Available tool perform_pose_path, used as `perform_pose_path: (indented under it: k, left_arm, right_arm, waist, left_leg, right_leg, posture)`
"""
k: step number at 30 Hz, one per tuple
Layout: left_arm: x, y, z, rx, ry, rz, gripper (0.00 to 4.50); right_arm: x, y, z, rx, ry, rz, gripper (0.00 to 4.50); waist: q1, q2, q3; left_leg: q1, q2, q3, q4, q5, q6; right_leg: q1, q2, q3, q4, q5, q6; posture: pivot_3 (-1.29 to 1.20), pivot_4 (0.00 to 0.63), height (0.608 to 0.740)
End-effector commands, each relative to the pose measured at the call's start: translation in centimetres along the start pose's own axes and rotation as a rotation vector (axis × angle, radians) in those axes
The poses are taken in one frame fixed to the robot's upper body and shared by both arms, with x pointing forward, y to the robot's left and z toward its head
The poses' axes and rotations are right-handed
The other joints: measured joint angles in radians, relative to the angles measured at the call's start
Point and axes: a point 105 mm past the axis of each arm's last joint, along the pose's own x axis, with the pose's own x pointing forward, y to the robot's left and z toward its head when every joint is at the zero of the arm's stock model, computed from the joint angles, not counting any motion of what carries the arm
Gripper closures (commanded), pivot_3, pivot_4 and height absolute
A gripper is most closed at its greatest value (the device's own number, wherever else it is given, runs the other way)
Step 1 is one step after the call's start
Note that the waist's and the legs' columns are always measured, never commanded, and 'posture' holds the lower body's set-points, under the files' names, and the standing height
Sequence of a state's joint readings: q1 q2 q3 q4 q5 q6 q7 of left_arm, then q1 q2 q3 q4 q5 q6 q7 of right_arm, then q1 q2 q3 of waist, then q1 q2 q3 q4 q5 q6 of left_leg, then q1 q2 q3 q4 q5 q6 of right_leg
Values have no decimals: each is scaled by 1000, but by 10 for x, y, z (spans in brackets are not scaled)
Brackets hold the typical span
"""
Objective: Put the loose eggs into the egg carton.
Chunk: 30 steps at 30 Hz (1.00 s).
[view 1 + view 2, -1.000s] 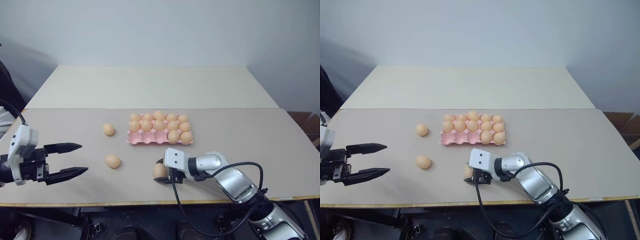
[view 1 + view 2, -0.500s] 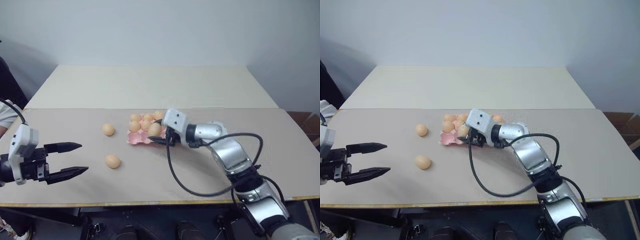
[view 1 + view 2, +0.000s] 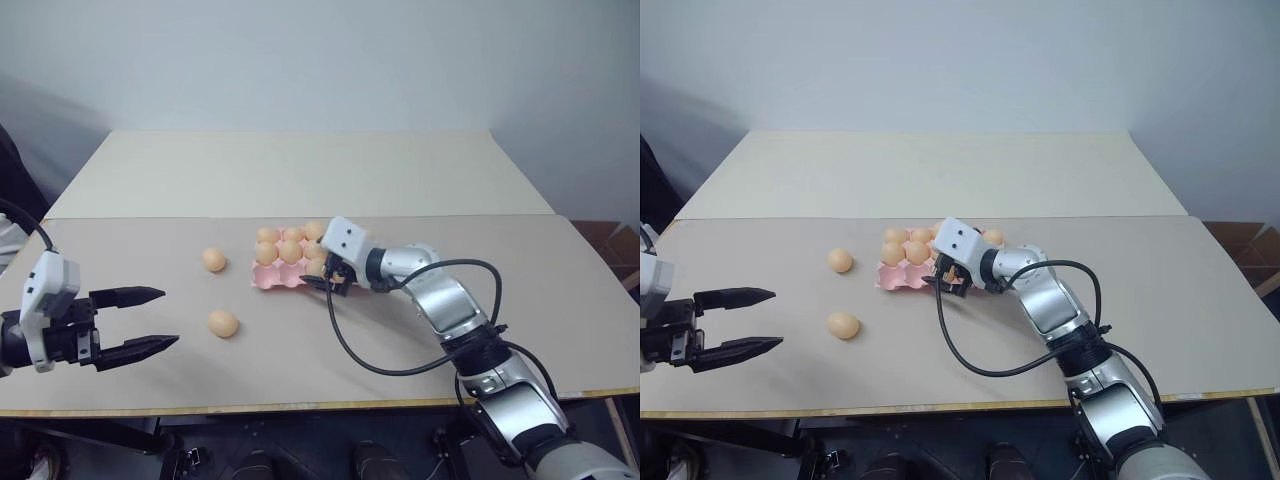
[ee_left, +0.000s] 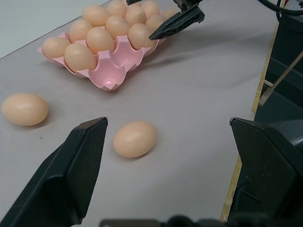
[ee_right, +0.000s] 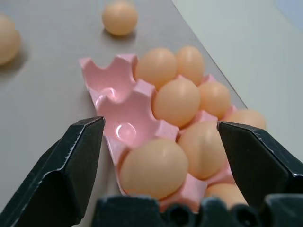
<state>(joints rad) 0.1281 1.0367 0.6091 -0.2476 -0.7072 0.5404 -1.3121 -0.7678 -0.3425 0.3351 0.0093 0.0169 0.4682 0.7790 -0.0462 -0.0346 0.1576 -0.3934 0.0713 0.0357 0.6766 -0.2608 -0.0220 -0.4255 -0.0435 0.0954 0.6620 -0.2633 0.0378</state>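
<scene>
Right gripper: fingers spread wide, over a tan egg sitting in the pink moulded egg carton.
Left gripper: wide, empty.
Care: lift straight clear, no nudging neighbours.

A long grey-beige table runs across the near part of the scene, its light wooden front edge showing along the bottom. Pushed up against its far side stands a second table with a paler, cream-coloured top, and the seam between the two runs straight across. Behind both rises a plain pale wall, and a brown box sits low at the far right.
</scene>
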Motion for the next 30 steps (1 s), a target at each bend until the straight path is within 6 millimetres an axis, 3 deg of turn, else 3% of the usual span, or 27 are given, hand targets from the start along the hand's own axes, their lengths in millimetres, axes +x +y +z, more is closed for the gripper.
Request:
perform_pose_path:
  k: [1, 4, 7, 16, 19, 30]
  left_arm:
    - [-1, 2, 11, 42, -29, 10, 0]
    - [-1, 3, 9, 37, -27, 18, 0]
    - [-6, 5, 7, 30, -20, 34, 0]
    - [-15, 15, 1, -2, -34, 109, 0]
    - [-13, 15, -2, -7, -26, 106, 0]
    - [10, 15, -17, 15, 7, 83, 0]
  right_arm:
    - [-27, -10, 20, 2, -87, -10, 50]
    - [-60, -16, 17, 23, -115, -10, 50]
    - [-100, -19, 2, 7, -82, -20, 50]
    - [-195, -3, -44, 113, 43, 112, 50]
    - [-202, -3, -46, 137, 48, 97, 50]
    - [-196, 0, -36, 121, 10, 83, 50]
  waist:
    - [4, 0, 0]
    - [10, 0, 0]
    - [16, 0, 0]
    - [5, -1, 0]
    - [-1, -1, 0]
    - [6, -1, 0]
  left_leg:
    - [0, 0, 0, 0, 0, 0]
    - [0, 0, 0, 0, 0, 0]
    - [-1, 0, 0, 0, 0, 0]
    - [3, 0, 0, -1, 0, 1]
    - [4, 0, 0, -1, 0, 1]
    - [3, 0, 0, 0, 0, 1]
  right_leg:
    - [0, 0, 0, 0, 0, 0]
    - [1, 0, -1, -2, 0, 0]
    - [1, 0, -1, -4, 0, 0]
    - [4, 0, 0, -4, 0, 0]
    - [5, 0, 1, -4, 0, 0]
    - [4, 0, 1, -4, 0, 1]
  posture:
    - [0, 150, 740]
    - [0, 150, 740]
    - [0, 150, 740]
    - [0, 150, 740]
    - [0, 150, 740]
    - [0, 150, 740]
